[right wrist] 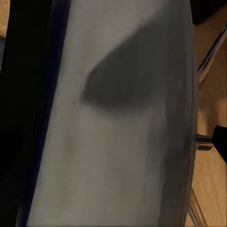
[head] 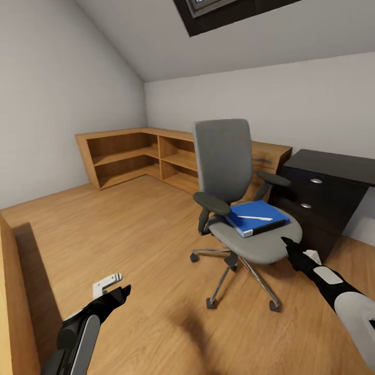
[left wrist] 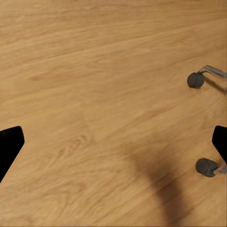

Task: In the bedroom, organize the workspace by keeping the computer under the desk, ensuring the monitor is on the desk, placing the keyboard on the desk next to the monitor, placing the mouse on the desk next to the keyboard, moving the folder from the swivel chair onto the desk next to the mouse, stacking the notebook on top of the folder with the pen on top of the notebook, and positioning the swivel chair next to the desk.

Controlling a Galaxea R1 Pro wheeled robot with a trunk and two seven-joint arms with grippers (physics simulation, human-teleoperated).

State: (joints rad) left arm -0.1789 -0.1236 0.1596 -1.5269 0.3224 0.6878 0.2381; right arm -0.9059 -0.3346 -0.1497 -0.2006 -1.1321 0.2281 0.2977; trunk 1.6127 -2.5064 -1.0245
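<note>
The swivel chair (head: 229, 172) stands mid-room on the wooden floor, its grey seat (right wrist: 123, 142) close in the right wrist view. The blue folder (head: 258, 217) lies on the seat, and the white pen (head: 255, 217) rests on top of it. My right gripper (head: 287, 242) is open at the seat's front right edge, just short of the folder. My left gripper (head: 122, 291) hangs open and empty low over the floor, left of the chair's casters (left wrist: 195, 80). The black desk drawer unit (head: 323, 203) stands right behind the chair. Notebook, computer, monitor, keyboard and mouse are out of view.
A low wooden L-shaped shelf unit (head: 140, 156) runs along the back walls, behind the chair. A wooden edge (head: 10, 312) borders the near left. The sloped ceiling has a dark skylight (head: 229, 10). Open floor (head: 130, 229) lies left of the chair.
</note>
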